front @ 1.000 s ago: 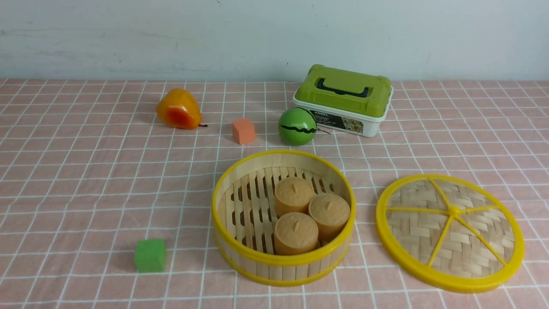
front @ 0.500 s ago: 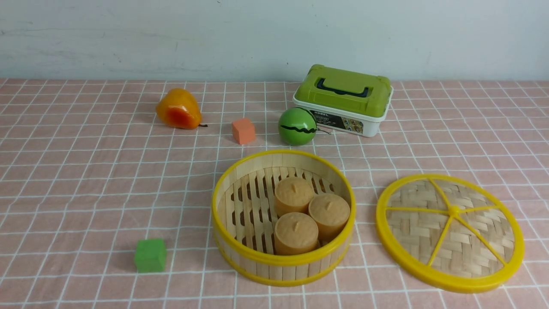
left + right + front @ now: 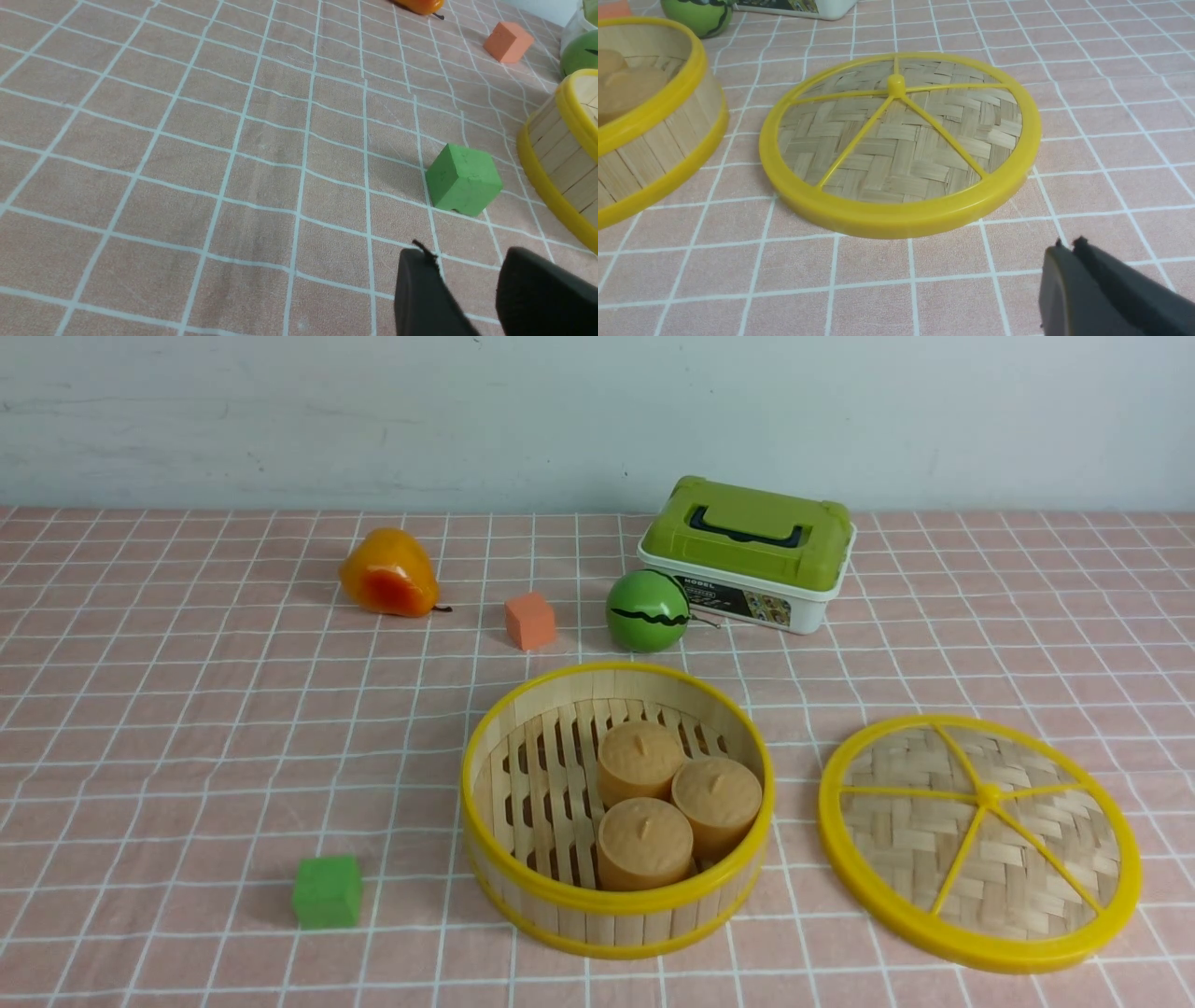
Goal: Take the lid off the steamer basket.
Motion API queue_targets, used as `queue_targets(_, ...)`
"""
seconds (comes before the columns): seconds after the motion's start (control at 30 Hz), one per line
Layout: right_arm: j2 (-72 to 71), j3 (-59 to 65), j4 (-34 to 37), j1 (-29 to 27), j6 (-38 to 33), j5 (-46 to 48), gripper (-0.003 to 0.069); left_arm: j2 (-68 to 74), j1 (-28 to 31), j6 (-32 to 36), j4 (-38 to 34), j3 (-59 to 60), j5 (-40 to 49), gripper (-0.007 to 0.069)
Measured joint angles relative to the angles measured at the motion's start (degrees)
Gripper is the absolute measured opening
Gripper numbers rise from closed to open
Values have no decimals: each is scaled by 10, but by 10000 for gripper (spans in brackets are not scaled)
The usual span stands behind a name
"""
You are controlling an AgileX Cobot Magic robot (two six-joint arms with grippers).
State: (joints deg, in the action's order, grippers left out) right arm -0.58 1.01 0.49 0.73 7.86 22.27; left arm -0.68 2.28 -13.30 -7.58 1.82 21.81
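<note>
Lid (image 3: pixel 980 840): laid flat on the bench, to the right of the steamer basket (image 3: pixel 616 807) and apart from it; knob up.
Steamer basket: uncovered; three tan cakes (image 3: pixel 677 803) are exposed inside.
Task status: judged complete; only parking is left.
Right gripper (image 3: pixel 1069 254): jaws closed on nothing, held near the lid's rim, clear of it.
Left gripper (image 3: pixel 467 273): a gap is seen between the jaws; nothing is gripped. It is held above the bench near a green cube (image 3: pixel 462 179).
Procedure: both arms are best kept high and clear, so that the lid's rim is not nudged back toward the basket.
</note>
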Motion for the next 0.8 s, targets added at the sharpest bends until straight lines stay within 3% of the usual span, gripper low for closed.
queue_targets(0.8, 0, 0, 0, 0, 0, 0, 7, 0, 0, 0, 0, 0, 0, 239)
